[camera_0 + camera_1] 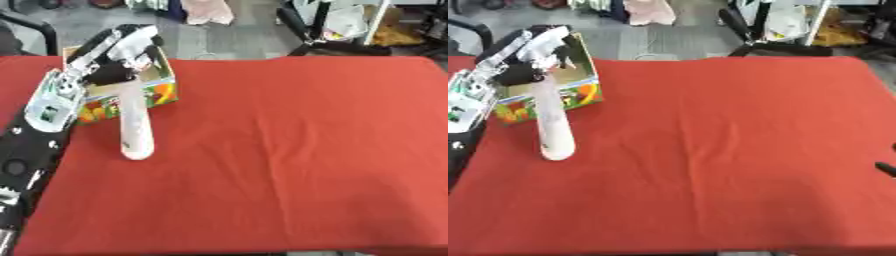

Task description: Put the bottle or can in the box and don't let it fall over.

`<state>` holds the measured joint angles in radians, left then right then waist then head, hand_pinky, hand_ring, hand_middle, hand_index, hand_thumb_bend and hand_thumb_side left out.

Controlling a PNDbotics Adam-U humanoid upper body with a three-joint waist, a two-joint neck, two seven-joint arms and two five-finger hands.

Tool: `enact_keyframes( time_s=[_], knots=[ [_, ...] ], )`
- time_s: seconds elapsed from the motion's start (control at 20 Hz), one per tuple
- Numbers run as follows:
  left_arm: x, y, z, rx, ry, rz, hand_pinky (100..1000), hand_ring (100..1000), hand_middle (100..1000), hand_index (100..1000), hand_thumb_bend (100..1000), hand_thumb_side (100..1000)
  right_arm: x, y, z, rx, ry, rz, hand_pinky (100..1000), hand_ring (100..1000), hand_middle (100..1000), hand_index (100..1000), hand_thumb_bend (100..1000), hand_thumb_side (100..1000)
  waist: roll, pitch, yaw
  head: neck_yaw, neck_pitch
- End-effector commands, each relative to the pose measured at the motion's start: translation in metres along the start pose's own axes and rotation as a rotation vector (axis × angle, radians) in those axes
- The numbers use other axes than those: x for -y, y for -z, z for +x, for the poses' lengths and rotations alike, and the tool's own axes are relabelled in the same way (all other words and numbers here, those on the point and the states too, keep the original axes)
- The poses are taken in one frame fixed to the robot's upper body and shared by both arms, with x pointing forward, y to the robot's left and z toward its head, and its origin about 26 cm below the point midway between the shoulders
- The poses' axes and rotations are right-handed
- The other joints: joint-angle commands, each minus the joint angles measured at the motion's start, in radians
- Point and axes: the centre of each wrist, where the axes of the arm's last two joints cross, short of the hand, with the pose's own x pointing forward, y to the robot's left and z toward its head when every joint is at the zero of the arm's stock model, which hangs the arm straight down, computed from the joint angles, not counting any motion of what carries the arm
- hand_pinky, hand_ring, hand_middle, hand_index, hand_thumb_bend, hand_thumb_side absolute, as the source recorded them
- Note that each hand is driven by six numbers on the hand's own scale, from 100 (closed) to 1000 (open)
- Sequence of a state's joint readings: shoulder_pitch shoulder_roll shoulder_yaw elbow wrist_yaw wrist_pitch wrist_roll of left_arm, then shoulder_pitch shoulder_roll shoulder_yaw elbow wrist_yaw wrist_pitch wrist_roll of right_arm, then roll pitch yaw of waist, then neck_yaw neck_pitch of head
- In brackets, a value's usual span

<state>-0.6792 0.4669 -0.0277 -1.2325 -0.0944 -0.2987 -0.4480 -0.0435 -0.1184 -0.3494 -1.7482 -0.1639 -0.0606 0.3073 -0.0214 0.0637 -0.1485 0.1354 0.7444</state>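
White bottle [136, 125], top grasped by left hand [118, 52] beside box [166, 85] on red table [289, 150]: lift fully over rim, keep upright, lower slowly.

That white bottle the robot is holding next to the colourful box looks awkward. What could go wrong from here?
1. The left hand grips only the top of the tall white bottle, which stands on the table in front of the box; it might swing or slip as it is lifted.
2. Its lower end sits below the box's front rim, so it could catch the wall and shove the box.
3. Set down tilted, such a tall bottle may topple.
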Motion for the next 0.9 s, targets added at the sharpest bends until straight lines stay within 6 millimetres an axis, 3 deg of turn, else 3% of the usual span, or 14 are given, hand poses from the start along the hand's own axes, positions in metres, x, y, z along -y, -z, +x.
enact_keyframes(
  time_s=[0.05, 0.5, 0.9],
  knots=[
    [-0.018, 0.002, 0.009, 0.027, 0.026, 0.015, 473, 1000, 549, 623, 100, 633, 0.002, 0.005, 0.006, 0.016, -0.009, 0.01, 797, 1000, 1000, 867, 100, 708, -0.001, -0.019, -0.001, 0.001, -0.012],
    [-0.023, 0.0, 0.01, 0.047, 0.008, 0.041, 449, 1000, 489, 576, 100, 672, 0.002, 0.005, 0.006, 0.015, -0.007, 0.01, 797, 1000, 1000, 867, 100, 711, 0.0, -0.019, -0.001, 0.001, -0.012],
    [-0.082, -0.017, 0.032, 0.085, 0.024, 0.268, 457, 1000, 468, 567, 100, 672, 0.002, 0.005, 0.006, 0.01, -0.006, 0.006, 797, 1000, 1000, 867, 100, 724, 0.002, -0.021, -0.004, 0.001, -0.014]
  ],
)
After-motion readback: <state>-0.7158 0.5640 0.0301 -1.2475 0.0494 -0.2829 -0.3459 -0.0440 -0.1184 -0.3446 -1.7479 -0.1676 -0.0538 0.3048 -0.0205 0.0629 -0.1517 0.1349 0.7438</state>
